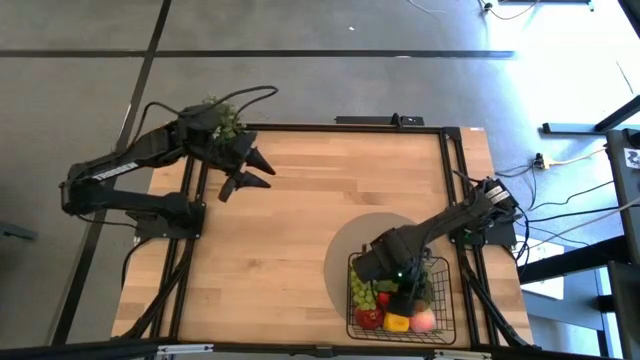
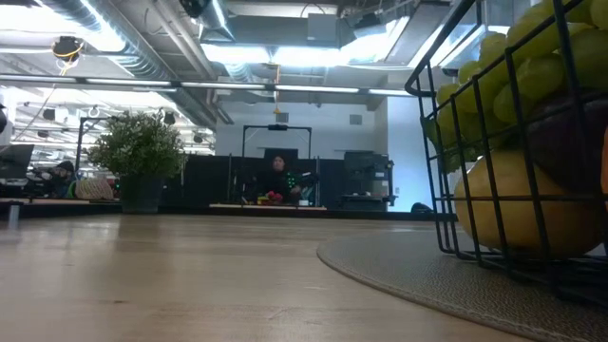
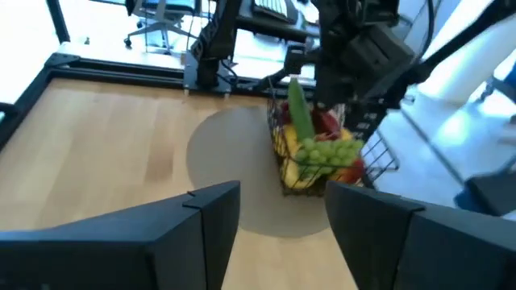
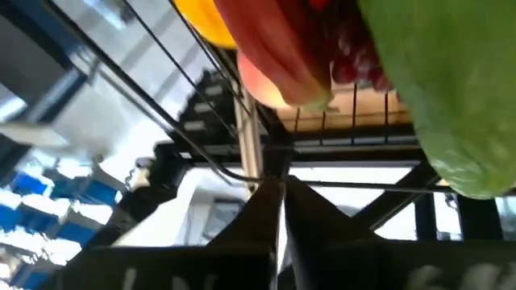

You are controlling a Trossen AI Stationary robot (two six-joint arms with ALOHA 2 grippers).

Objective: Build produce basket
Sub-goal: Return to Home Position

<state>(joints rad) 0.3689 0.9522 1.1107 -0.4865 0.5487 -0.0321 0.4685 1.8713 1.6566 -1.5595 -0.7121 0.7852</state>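
Note:
The black wire basket (image 1: 447, 300) stands on a round grey mat (image 1: 350, 245) at the table's near right. It holds produce: green grapes (image 3: 326, 151), a cucumber (image 3: 299, 111) lying on top, a red chili (image 4: 274, 48), a peach (image 1: 424, 320) and yellow fruit (image 2: 518, 209). My right gripper (image 4: 278, 189) is shut and slants down above the basket, over the produce. My left gripper (image 1: 250, 172) is open with nothing between its fingers, raised over the table's far left. My right gripper's shut fingertips (image 4: 266, 201) are clear of the basket's produce (image 4: 451, 97). Whether they touch a wire of the basket's wall, I cannot tell.
A bushy potted plant (image 1: 225, 115) stands at the table's far left edge, under my left arm. Bare wood (image 1: 300, 220) lies between the two arms. Black rails (image 1: 455, 170) frame the table. Beyond it there are desks and a seated person (image 2: 277, 176).

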